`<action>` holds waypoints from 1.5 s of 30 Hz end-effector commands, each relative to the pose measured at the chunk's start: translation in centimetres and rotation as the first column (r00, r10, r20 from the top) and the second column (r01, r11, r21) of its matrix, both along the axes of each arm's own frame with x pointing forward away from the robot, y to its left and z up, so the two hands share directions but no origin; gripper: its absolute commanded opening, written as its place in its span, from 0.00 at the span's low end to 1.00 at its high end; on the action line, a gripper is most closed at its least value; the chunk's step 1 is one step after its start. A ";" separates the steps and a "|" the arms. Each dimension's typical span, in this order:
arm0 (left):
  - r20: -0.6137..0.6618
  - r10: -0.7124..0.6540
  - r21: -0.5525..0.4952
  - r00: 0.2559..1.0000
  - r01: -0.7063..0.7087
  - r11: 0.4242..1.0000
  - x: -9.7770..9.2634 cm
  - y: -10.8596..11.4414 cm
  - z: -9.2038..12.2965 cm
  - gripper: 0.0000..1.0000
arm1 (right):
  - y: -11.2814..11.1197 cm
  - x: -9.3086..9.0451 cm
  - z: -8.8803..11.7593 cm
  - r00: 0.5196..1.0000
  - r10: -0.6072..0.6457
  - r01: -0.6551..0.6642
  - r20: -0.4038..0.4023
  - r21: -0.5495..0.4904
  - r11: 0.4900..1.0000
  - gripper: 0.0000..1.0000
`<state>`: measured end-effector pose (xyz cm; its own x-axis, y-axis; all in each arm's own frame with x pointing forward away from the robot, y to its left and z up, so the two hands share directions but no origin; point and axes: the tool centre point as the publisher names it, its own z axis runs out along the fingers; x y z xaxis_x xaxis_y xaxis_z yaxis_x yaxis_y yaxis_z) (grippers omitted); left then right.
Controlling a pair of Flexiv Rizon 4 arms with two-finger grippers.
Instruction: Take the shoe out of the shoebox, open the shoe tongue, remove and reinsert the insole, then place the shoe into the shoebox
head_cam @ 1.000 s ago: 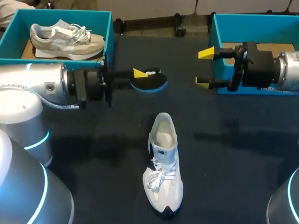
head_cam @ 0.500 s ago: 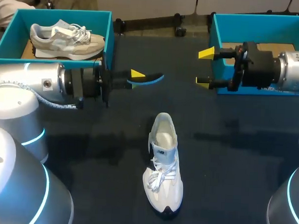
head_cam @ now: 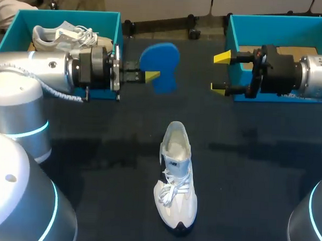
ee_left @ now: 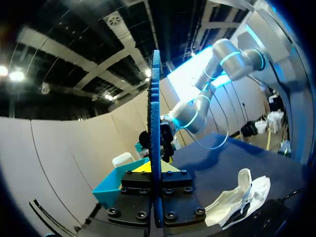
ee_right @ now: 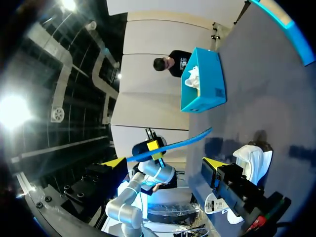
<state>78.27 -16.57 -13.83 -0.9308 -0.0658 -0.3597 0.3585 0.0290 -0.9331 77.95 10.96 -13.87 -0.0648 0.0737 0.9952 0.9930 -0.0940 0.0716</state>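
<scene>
White shoe [head_cam: 175, 174] lies on the table, toe toward the robot, opening up. Blue insole [head_cam: 159, 64] hangs in the air beyond the heel, a little to the shoe's left, pinched by one edge in the left gripper [head_cam: 148, 76] (edge-on in its wrist view). Right gripper [head_cam: 222, 72] is spread and empty, beyond the shoe to its right, at the shoebox [head_cam: 277, 20]. Risk: the insole looks floppy and the grip narrow, so it may buckle or slip on entry. The unheld shoe may also slide.

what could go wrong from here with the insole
The left gripper pinches the blue insole by one side edge only, so it may flex or slip. The white shoe lies unheld on the table, with the right gripper open and far off; pushing the insole in may shove it.
</scene>
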 end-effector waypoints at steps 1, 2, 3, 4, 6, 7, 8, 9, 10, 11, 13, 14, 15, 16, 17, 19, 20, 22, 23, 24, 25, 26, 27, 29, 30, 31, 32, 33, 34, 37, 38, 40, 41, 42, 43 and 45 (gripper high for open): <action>-0.799 -0.145 -0.076 0.583 0.142 0.987 0.4 0.3 0.2 0.00 | 0.1 0.0 -0.1 1.000 0.000 0.000 0.001 0.000 1.000 1.00; -0.838 -0.177 -0.109 0.517 0.160 0.981 0.4 0.4 0.1 0.00 | 0.1 0.0 -0.1 1.000 0.000 0.000 0.001 0.000 1.000 1.00; -0.861 -0.189 -0.122 0.473 0.169 0.978 0.5 0.5 0.1 0.00 | 0.1 0.0 -0.1 1.000 0.000 0.000 0.001 0.000 1.000 1.00; -0.880 -0.201 -0.136 0.430 0.178 0.975 0.5 0.6 0.0 0.00 | 0.1 0.0 -0.1 1.000 0.000 0.000 0.001 0.000 1.000 1.00; -0.902 -0.222 -0.160 0.370 0.191 0.968 0.6 0.7 0.0 0.00 | 0.1 0.0 -0.1 1.000 0.000 0.000 0.001 0.000 1.000 1.00; -0.902 -0.222 -0.160 0.370 0.191 0.968 0.6 0.7 0.0 0.00 | 0.1 0.0 -0.1 1.000 0.000 0.000 0.001 0.000 1.000 1.00; -0.902 -0.222 -0.160 0.370 0.191 0.968 0.6 0.7 0.0 0.00 | 0.1 0.0 -0.1 1.000 0.000 0.000 0.001 0.000 1.000 1.00; -0.902 -0.222 -0.160 0.370 0.191 0.968 0.6 0.7 0.0 0.00 | 0.1 0.0 -0.1 1.000 0.000 0.000 0.001 0.000 1.000 1.00; -0.902 -0.222 -0.160 0.370 0.191 0.968 0.6 0.7 0.0 0.00 | 0.1 0.0 -0.1 1.000 0.000 0.000 0.001 0.000 1.000 1.00; -0.902 -0.222 -0.160 0.370 0.191 0.968 0.6 0.7 0.0 0.00 | 0.1 0.0 -0.1 1.000 0.000 0.000 0.001 0.000 1.000 1.00; -0.902 -0.222 -0.160 0.370 0.191 0.968 0.6 0.7 0.0 0.00 | 0.1 0.0 -0.1 1.000 0.000 0.000 0.001 0.000 1.000 1.00; -0.902 -0.222 -0.160 0.370 0.191 0.968 0.6 0.7 0.0 0.00 | 0.1 0.0 -0.1 1.000 0.000 0.000 0.001 0.000 1.000 1.00; -0.902 -0.222 -0.160 0.370 0.191 0.968 0.6 0.7 0.0 0.00 | 0.1 0.0 -0.1 1.000 0.000 0.000 0.001 0.000 1.000 1.00; -0.902 -0.222 -0.160 0.370 0.191 0.968 0.6 0.7 0.0 0.00 | 0.1 0.0 -0.1 1.000 0.000 0.000 0.001 0.000 1.000 1.00; -0.902 -0.222 -0.160 0.370 0.191 0.968 0.6 0.7 0.0 0.00 | 0.1 0.0 -0.1 1.000 0.000 0.000 0.001 0.000 1.000 1.00; -0.932 -0.215 -0.167 0.292 0.181 0.969 0.6 0.3 -0.2 0.00 | 0.1 0.0 -0.1 1.000 0.000 0.000 0.001 0.000 1.000 1.00; -0.943 -0.214 -0.171 0.255 0.177 0.969 0.6 0.2 -0.2 0.00 | 0.1 0.0 -0.1 1.000 0.000 0.000 0.001 0.000 1.000 1.00; -0.960 -0.226 -0.203 0.164 0.150 0.968 0.7 0.0 -0.3 0.00 | 0.1 0.0 -0.1 1.000 0.000 0.000 0.001 0.000 1.000 1.00; -0.965 -0.233 -0.217 0.121 0.130 0.967 0.8 -0.1 -0.3 0.00 | 0.1 0.0 -0.1 1.000 0.000 0.000 0.001 0.000 1.000 1.00; -0.969 -0.238 -0.229 0.072 0.112 0.967 0.9 -0.2 -0.4 0.00 | 0.1 0.0 -0.1 1.000 0.000 0.000 0.001 0.000 1.000 1.00; -0.971 -0.238 -0.234 0.025 0.107 0.966 0.9 -0.3 -0.5 0.00 | 0.1 0.0 -0.1 1.000 0.000 0.000 0.001 0.000 1.000 1.00; -0.971 -0.237 -0.236 0.006 0.091 0.968 0.9 -0.4 -0.6 0.00 | 0.1 0.0 -0.1 1.000 0.000 0.000 0.001 0.000 1.000 1.00; -0.973 -0.232 -0.233 -0.015 0.084 0.969 0.9 -0.5 -0.7 0.00 | 0.1 0.0 -0.1 1.000 0.000 0.000 0.001 0.000 1.000 1.00; -0.974 -0.226 -0.227 -0.030 0.075 0.971 0.7 -0.7 -0.9 0.00 | 0.1 0.0 -0.1 1.000 0.000 0.000 0.001 0.000 1.000 1.00; -0.973 -0.222 -0.226 -0.056 0.080 0.971 0.6 -0.8 -0.9 0.00 | 0.1 0.0 -0.1 1.000 0.000 0.000 0.001 0.000 1.000 1.00; -0.974 -0.221 -0.225 -0.057 0.081 0.971 0.4 -0.8 -0.9 0.00 | 0.1 0.0 -0.1 1.000 0.000 0.000 0.001 0.000 1.000 1.00; -0.976 -0.211 -0.215 -0.049 0.089 0.973 0.2 -0.9 -0.9 0.00 | 0.1 0.0 -0.1 1.000 0.000 0.000 0.001 0.000 1.000 1.00; -0.978 -0.201 -0.206 -0.052 0.103 0.973 -0.1 -1.0 -1.1 0.00 | 0.1 0.0 -0.1 1.000 0.000 0.000 0.001 0.000 1.000 1.00; -0.980 -0.193 -0.198 -0.050 0.104 0.975 -0.3 -1.0 -1.2 0.00 | 0.1 0.0 -0.1 1.000 0.000 0.000 0.001 0.000 1.000 1.00; -0.979 -0.177 -0.186 -0.096 0.085 0.979 -0.9 -1.1 -1.4 0.00 | 0.1 0.0 -0.1 1.000 0.000 0.000 0.001 0.000 1.000 1.00; -0.977 -0.174 -0.184 -0.123 0.077 0.980 -0.9 -1.1 -1.4 0.00 | 0.1 0.0 -0.1 1.000 0.000 0.000 0.001 0.000 1.000 1.00; -0.967 -0.161 -0.175 -0.199 0.053 0.983 -0.8 -1.2 -1.6 0.00 | 0.1 0.0 -0.1 1.000 0.000 0.000 0.001 0.000 1.000 1.00; -0.962 -0.158 -0.173 -0.222 0.049 0.984 -0.7 -1.3 -1.7 0.00 | 0.1 0.0 -0.1 1.000 0.000 0.000 0.001 0.000 1.000 1.00; -0.957 -0.148 -0.164 -0.251 0.045 0.985 -0.4 -1.3 -1.9 0.00 | 0.1 0.0 -0.1 1.000 0.000 0.000 0.001 0.000 1.000 1.00; -0.954 -0.144 -0.160 -0.261 0.040 0.986 -0.2 -1.3 -2.1 0.00 | 0.1 0.0 -0.1 1.000 0.000 0.000 0.001 0.000 1.000 1.00; -0.943 -0.136 -0.152 -0.304 0.029 0.988 0.3 -1.4 -2.5 0.00 | 0.1 0.0 -0.1 1.000 0.000 0.000 0.001 0.000 1.000 1.00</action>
<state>78.12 -17.64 -15.92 -0.4004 0.1262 0.9076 -0.9127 0.0334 -0.4073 77.93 10.95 -13.88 -0.0654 0.0736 0.9951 0.9930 -0.0938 0.0722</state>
